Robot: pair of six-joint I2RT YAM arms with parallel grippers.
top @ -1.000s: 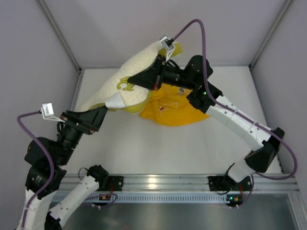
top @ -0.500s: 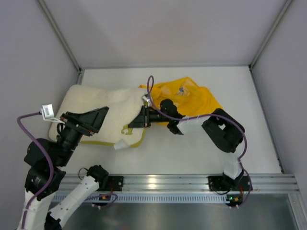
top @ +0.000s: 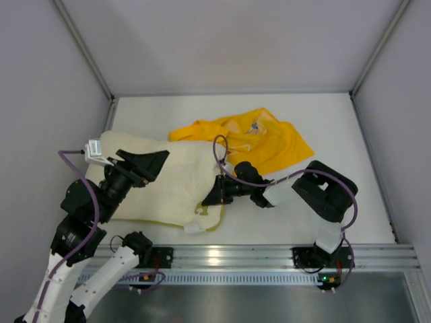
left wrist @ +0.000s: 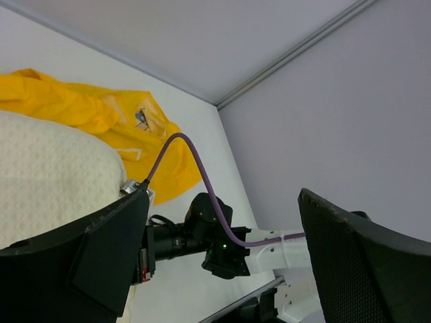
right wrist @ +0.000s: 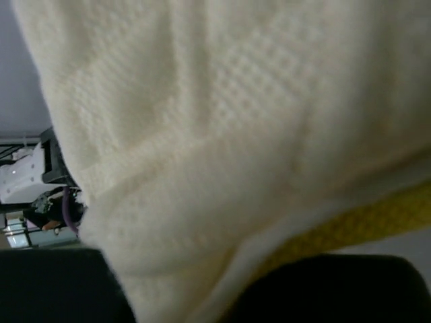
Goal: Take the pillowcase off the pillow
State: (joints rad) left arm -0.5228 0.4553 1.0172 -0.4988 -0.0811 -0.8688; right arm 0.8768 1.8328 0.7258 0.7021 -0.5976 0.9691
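The cream pillow [top: 165, 185] lies flat on the table's left half, its yellow emblem and white tag at its near right corner. The bright yellow pillowcase [top: 259, 138] lies crumpled behind and to the right of it, apart from the pillow's body. My right gripper [top: 213, 194] is shut on the pillow's right edge; in the right wrist view the pillow [right wrist: 222, 121] fills the frame between the dark fingers [right wrist: 47, 289]. My left gripper [top: 145, 161] hovers open over the pillow's left part, holding nothing. The left wrist view shows the pillow [left wrist: 47, 175] and the pillowcase [left wrist: 101, 111].
Grey walls enclose the table at the left, back and right. An aluminium rail [top: 222, 257] runs along the near edge between the arm bases. The right arm [top: 316, 192] is folded low across the table's right half.
The right gripper brought the pillow down from the raised back position and pulled it toward the near edge. The pillowcase stayed at the back. The left gripper shifted down over the pillow.
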